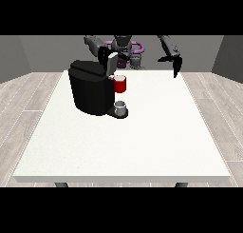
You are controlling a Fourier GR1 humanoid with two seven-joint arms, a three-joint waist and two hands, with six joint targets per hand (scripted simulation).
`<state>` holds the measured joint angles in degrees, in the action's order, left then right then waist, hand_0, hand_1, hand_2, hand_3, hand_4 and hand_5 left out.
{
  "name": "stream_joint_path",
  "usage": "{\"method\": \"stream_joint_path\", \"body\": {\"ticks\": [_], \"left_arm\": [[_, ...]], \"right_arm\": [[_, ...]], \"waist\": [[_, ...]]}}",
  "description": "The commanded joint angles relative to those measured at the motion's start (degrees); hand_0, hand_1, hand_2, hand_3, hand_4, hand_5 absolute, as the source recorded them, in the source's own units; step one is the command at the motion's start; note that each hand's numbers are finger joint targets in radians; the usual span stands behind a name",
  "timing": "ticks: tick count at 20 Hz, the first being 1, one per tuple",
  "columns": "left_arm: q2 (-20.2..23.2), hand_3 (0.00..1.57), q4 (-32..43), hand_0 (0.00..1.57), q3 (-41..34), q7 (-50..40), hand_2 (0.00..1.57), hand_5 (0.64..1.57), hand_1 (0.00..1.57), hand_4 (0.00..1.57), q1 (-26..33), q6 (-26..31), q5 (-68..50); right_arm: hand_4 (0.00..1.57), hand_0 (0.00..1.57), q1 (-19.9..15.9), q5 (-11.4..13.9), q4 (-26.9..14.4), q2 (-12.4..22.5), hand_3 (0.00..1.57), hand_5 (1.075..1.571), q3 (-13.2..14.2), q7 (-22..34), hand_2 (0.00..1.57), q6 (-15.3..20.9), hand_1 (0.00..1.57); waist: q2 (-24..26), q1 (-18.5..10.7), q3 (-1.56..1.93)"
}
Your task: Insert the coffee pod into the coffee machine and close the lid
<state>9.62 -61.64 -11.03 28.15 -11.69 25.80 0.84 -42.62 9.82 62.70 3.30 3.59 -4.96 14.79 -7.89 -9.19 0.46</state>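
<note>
Two steps make up the task, and as far as the front view shows, neither is finished. The coffee machine (90, 92) stands in the upper left of the white table (142, 146), a black body with its grey lid (112, 63) tilted up and open at the top right corner. Just below the lid, at the machine's right side, sits a red holder (120, 84) with a pale top; whether that pale patch is the coffee pod already seated in it cannot be told, and no separate pod shows anywhere on the table. A grey cup (121, 107) rests on the machine's base, directly under the red holder.

The hand at the view's left (105, 53) is up behind the machine, close to the raised lid; it merges with the dark body and the lid, so whether its fingers are spread or curled round anything cannot be told. The hand at the view's right (174, 62) hangs in the air above the table's far right edge, well apart from the machine, its fingers straight and pointing downward, holding nothing.

Judging from the lid standing open, closing it is surely left to do, and the pod's insertion may be left too. Nothing lies between the hands and the machine; only the lid itself crowds the hand beside it.
</note>
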Motion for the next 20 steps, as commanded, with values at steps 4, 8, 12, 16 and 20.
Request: {"method": "stream_joint_path", "body": {"ticks": [4,8,12,16,20], "left_arm": [[0.34,0.00,2.59,0.00,0.08,0.96,0.00,1.571,0.00,0.35,-3.75,-0.12,0.42],[0.45,0.00,2.37,0.00,0.43,2.11,0.00,1.571,0.00,0.32,-2.52,0.99,0.03],[-0.35,0.00,2.91,0.00,1.50,3.08,0.00,1.571,0.00,0.39,0.00,0.64,0.96],[1.60,0.00,6.63,0.00,0.42,5.72,0.00,1.571,0.00,0.30,0.04,3.36,0.01],[-2.05,0.00,5.15,0.00,3.76,5.26,0.00,1.571,0.00,0.17,-1.99,0.45,2.49]], "right_arm": [[0.37,0.00,-7.59,6.42,-1.05,-0.95,0.00,1.571,-5.86,0.09,0.00,1.32,0.00],[0.38,0.00,-10.18,7.37,-4.02,-0.53,0.00,1.571,-5.31,-0.39,0.00,0.79,0.00],[0.39,0.00,-9.20,5.57,-4.36,-3.21,0.00,1.571,-6.10,-3.35,0.00,0.39,0.00],[0.39,0.00,-7.57,3.83,-3.49,-3.25,0.00,1.571,-12.19,-0.37,0.00,-0.41,0.00],[0.49,0.00,-6.38,1.83,-4.95,-3.28,0.00,1.571,-16.83,-3.52,0.00,1.60,0.00]], "waist": [[-3.59,-2.72,-0.50],[-2.80,-4.13,-0.47],[-1.15,-3.54,-0.47],[0.90,-2.56,-0.49],[-0.34,-4.61,-0.47]]}}
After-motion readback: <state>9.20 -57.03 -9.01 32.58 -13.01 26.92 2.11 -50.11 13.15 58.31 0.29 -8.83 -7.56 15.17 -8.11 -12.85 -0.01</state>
